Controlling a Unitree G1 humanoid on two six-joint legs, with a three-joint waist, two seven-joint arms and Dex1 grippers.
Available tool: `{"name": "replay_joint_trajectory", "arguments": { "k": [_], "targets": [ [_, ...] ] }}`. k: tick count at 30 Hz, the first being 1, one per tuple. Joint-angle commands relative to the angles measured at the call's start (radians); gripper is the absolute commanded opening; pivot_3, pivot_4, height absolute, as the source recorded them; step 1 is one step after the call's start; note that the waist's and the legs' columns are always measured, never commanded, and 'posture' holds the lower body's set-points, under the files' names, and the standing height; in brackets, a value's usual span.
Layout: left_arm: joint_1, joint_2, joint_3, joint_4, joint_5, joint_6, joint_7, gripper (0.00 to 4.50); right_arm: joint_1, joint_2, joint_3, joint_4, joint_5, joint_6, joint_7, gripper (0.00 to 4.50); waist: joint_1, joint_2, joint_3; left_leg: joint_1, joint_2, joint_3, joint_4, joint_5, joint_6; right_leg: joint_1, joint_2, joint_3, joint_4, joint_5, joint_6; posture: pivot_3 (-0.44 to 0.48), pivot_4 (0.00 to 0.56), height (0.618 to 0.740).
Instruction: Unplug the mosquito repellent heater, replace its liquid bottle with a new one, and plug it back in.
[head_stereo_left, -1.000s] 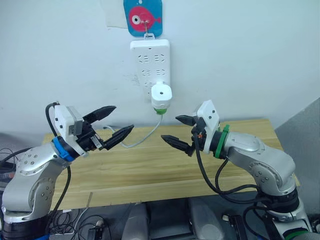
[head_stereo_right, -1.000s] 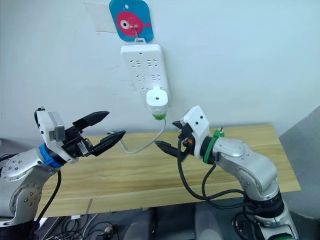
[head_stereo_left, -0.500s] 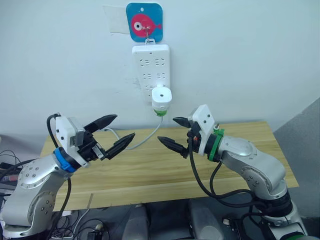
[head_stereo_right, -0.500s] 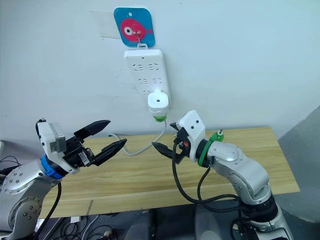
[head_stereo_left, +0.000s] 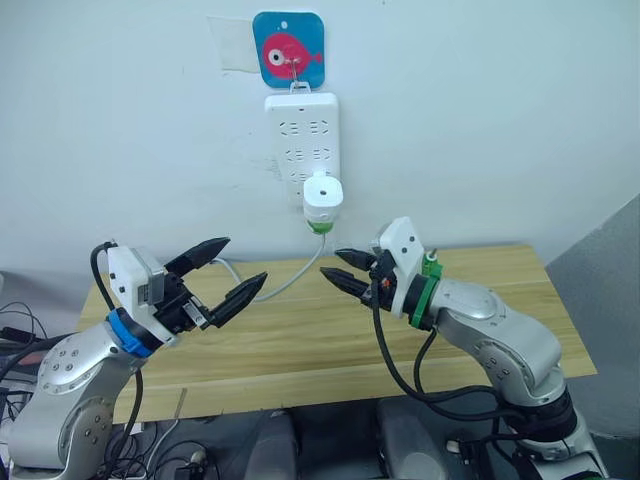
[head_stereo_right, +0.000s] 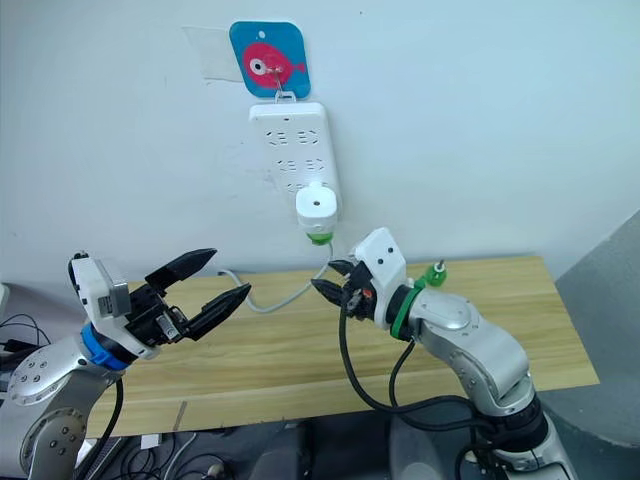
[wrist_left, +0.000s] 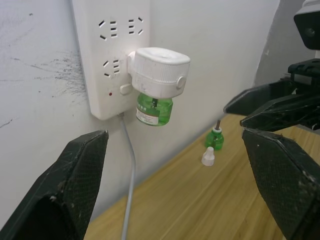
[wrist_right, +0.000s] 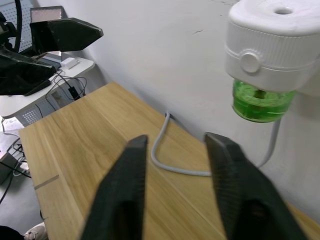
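The small white rounded plastic heater (head_stereo_left: 323, 197) is plugged into the long white power strip (head_stereo_left: 301, 140) on the wall, standing above and just behind the right claw (head_stereo_left: 346, 272). This claw, fingers apart and empty, is nearer than the open left claw (head_stereo_left: 228, 268).

The mosquito repellent heater (wrist_left: 159, 70) is smooth white plastic with a soft shine. Its liquid bottle (wrist_left: 154, 109) is clear green plastic. The power strip (head_stereo_left: 302, 140) is white plastic too. The table (head_stereo_left: 300, 340) is pale wood, smooth and matt.
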Motion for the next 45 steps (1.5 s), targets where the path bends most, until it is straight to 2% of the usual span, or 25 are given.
{"name": "replay_joint_trajectory", "arguments": {
  "k": [1,2,13,24,33,45],
  "targets": [
    [0.008,0.011,0.028,-0.04,-0.009,-0.018,-0.003,4.5,0.008,0.009,0.002,-0.035,-0.004,-0.017,-0.004,0.25,0.0,0.0,0.0,0.005,0.0,0.0,-0.002,0.0,0.0,0.005,0.0,0.0,-0.002,0.0,0.0,-0.143,0.179,0.73],
    [0.008,0.012,0.028,-0.04,-0.009,-0.018,-0.004,4.5,0.009,0.01,0.004,-0.035,-0.004,-0.017,-0.004,0.02,0.001,0.0,0.0,0.007,0.0,0.0,-0.003,0.0,0.0,0.008,0.0,-0.001,-0.003,0.0,0.0,-0.143,0.179,0.73],
    [0.01,0.053,0.045,-0.05,-0.039,0.002,-0.028,4.5,-0.03,0.049,0.005,-0.013,-0.04,-0.026,-0.036,0.02,0.003,0.0,-0.001,0.011,0.0,0.0,-0.007,0.0,0.0,0.01,0.0,-0.001,-0.004,0.0,-0.001,-0.14,0.181,0.73],
    [-0.039,0.085,0.033,-0.052,-0.061,0.032,-0.03,4.5,-0.073,0.106,0.017,0.029,-0.146,-0.074,-0.11,0.02,0.014,0.0,-0.001,0.011,0.0,-0.001,-0.008,0.0,0.0,0.01,0.0,-0.001,-0.005,-0.001,-0.001,-0.14,0.174,0.73],
    [-0.041,0.088,0.031,-0.047,-0.057,0.036,-0.042,4.5,-0.072,0.128,0.072,0.086,-0.252,-0.145,-0.129,0.02,0.015,0.0,-0.001,0.011,0.0,-0.001,-0.008,0.0,0.0,0.01,0.0,-0.001,-0.005,-0.001,-0.001,-0.137,0.173,0.73],
    [-0.027,0.088,0.041,-0.05,-0.053,0.032,-0.049,4.5,-0.108,0.163,0.047,0.143,-0.283,-0.195,-0.122,0.02,0.017,0.0,-0.001,0.011,0.001,-0.001,-0.008,0.0,0.0,0.01,0.0,-0.001,-0.005,-0.001,-0.001,-0.13,0.167,0.73]
  ]
}}
